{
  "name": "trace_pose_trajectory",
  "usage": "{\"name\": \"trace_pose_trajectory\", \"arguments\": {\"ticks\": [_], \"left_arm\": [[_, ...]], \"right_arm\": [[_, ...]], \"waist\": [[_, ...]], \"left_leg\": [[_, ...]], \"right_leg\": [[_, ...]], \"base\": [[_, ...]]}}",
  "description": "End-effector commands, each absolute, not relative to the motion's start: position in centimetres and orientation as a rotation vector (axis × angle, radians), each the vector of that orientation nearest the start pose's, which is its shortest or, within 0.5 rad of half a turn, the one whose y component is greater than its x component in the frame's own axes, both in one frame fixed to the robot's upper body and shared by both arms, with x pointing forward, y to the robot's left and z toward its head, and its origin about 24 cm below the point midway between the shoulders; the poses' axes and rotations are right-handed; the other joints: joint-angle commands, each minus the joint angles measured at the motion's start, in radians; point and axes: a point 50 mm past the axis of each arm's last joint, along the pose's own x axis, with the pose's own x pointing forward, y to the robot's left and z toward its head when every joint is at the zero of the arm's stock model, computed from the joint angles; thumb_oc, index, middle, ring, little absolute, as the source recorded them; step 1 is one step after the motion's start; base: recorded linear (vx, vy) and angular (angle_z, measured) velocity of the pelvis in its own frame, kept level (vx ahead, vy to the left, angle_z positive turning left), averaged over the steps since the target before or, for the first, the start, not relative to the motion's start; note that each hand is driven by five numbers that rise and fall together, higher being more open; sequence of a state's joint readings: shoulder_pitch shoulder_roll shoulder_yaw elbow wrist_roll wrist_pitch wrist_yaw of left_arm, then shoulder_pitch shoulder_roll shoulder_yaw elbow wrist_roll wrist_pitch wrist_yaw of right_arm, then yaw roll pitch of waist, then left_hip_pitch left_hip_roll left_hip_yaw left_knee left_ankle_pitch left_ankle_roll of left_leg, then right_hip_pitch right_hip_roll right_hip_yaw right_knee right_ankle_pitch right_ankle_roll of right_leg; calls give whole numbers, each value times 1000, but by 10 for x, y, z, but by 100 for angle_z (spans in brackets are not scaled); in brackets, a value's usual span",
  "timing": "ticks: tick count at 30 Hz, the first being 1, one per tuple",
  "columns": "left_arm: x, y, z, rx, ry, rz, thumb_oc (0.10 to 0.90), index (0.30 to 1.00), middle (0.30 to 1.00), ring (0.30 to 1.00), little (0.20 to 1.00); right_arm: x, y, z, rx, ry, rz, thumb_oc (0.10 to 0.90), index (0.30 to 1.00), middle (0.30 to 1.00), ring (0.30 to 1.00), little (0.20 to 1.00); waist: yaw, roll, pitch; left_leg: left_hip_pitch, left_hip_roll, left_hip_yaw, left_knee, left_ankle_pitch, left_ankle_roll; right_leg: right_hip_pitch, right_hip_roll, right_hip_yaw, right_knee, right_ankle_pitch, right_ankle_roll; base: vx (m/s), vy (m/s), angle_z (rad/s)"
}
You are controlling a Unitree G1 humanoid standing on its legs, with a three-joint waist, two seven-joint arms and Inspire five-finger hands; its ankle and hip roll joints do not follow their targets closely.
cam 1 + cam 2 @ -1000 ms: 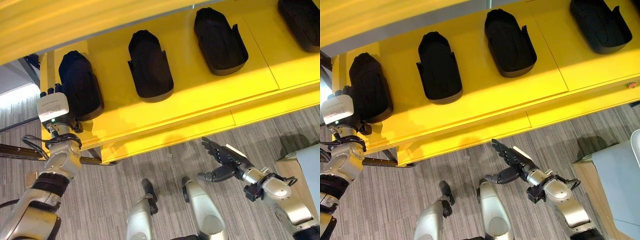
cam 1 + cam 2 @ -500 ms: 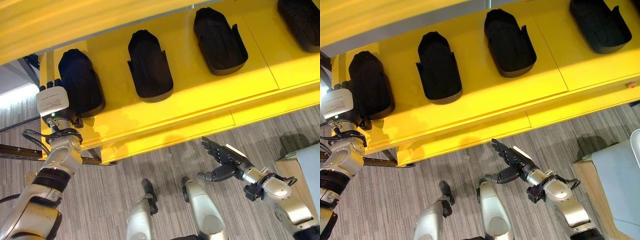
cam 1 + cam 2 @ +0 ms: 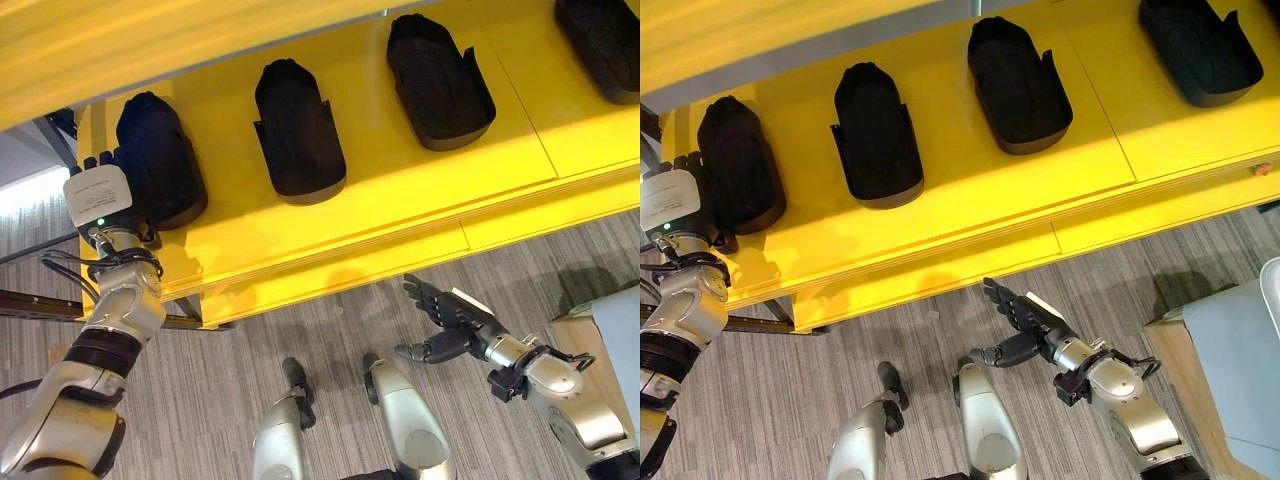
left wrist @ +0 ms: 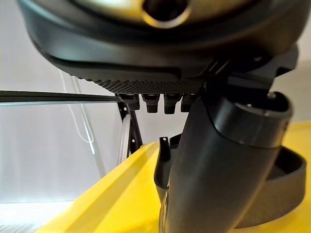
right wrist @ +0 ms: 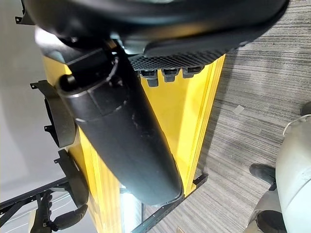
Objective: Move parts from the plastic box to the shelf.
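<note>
Left hand (image 3: 103, 170) now drawn slightly back beside leftmost part (image 3: 158, 160) on shelf (image 3: 420, 190), grip unclear; right hand (image 3: 445, 318) loosely spread.

Grey striped carpet floor (image 3: 300, 330); pale wall (image 4: 43, 160) at far left; light-blue bin (image 3: 1240, 350) at right, on wood.

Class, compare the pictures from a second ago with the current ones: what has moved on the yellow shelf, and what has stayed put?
The left robot hand has slid along the leftmost black part towards the shelf's back and left end; the part has shifted slightly with it. Whether its fingers grip the part cannot be told. The other three black parts and the open right robot hand above the floor stayed as they were.
</note>
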State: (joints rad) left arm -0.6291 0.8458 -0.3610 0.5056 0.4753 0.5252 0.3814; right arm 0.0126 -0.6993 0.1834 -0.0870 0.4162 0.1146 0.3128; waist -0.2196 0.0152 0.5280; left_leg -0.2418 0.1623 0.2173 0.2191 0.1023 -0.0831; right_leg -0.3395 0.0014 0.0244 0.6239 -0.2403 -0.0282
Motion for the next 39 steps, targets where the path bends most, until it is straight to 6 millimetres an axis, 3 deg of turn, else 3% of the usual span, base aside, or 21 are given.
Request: {"name": "trace_pose_trajectory", "arguments": {"ticks": [1,6,17,25,30,34,37,39], "left_arm": [[332,337,218,1505,44,884,900,1000,1000,1000,1000],[333,338,213,1498,75,840,900,1000,1000,1000,1000],[324,344,181,1451,112,820,900,1000,1000,1000,1000],[302,353,169,1233,38,948,900,1000,1000,1000,1000],[273,356,167,1116,-169,1128,900,1000,1000,1000,1000],[257,346,182,974,-388,1231,900,1000,1000,1000,1000],[253,337,192,873,-542,1199,900,1000,1000,1000,1000],[257,320,201,845,-644,1078,900,1000,1000,1000,1000]], "right_arm": [[252,-189,106,-231,-44,589,900,1000,1000,1000,1000],[251,-187,106,-225,-47,593,900,1000,1000,1000,1000],[251,-184,105,-210,-53,582,900,1000,1000,1000,1000],[245,-184,96,-185,-54,553,900,1000,1000,1000,1000],[240,-183,90,-154,-53,522,900,1000,1000,1000,1000],[237,-179,86,-121,-56,492,900,1000,1000,1000,1000],[236,-171,81,-101,-60,482,900,1000,1000,1000,1000],[234,-169,77,-89,-62,472,900,1000,1000,1000,1000]], "waist": [[-27,-25,-74],[-26,-25,-73],[-10,-28,-66],[16,-27,-76],[59,-31,-80],[95,-35,-81],[115,-37,-85],[120,-44,-93]], "left_leg": [[16,17,-13,73,-96,27],[17,18,-13,73,-98,28],[9,15,-25,78,-100,31],[16,14,-40,71,-104,34],[12,6,-69,74,-105,38],[4,0,-93,72,-100,38],[-2,-2,-107,64,-93,36],[4,-3,-111,51,-90,37]], "right_leg": [[36,-77,-60,-48,30,30],[35,-77,-61,-48,28,32],[33,-75,-66,-44,26,28],[51,-74,-74,-63,23,27],[71,-74,-92,-66,13,23],[83,-71,-108,-71,9,21],[92,-63,-117,-82,12,22],[105,-55,-120,-103,17,24]], "base": [[0,0,0],[0,0,0],[0,-6,0],[4,-28,1],[17,-67,9],[1,-81,19],[-22,-82,19],[-21,-68,11]]}}
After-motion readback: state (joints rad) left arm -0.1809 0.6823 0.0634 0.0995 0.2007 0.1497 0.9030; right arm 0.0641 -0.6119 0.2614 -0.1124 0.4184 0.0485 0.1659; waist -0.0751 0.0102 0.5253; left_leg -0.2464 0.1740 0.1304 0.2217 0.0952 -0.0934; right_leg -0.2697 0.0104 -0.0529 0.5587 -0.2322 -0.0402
